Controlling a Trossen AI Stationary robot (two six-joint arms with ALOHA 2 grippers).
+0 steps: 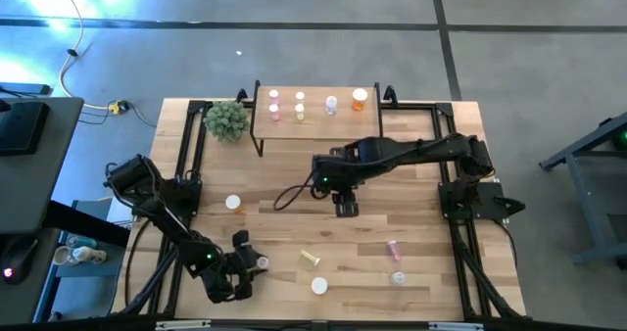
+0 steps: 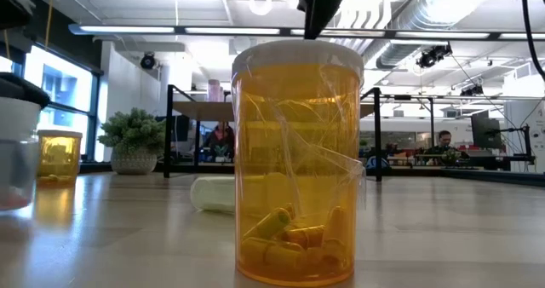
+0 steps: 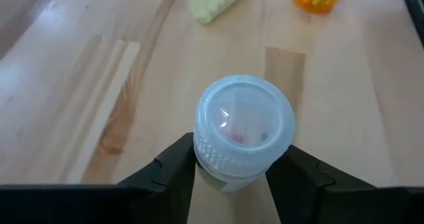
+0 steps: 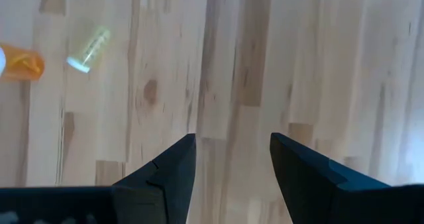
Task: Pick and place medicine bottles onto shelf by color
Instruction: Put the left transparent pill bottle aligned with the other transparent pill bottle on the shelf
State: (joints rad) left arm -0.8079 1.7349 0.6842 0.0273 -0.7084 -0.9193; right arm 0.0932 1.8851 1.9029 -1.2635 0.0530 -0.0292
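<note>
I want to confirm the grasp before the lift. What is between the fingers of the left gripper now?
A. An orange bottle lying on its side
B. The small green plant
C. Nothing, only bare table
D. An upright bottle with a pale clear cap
D: the left wrist view shows the left gripper with a finger on each side of an upright bottle with a pale clear cap.

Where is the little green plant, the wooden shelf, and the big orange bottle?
Small green potted plant (image 1: 227,120), high view, middle of its leaves.
Small light-wood shelf with black legs (image 1: 315,118), high view, bare front part of its top.
Translucent orange round pill bottle with white cap (image 2: 297,164), low view, middle of its wall.
</note>
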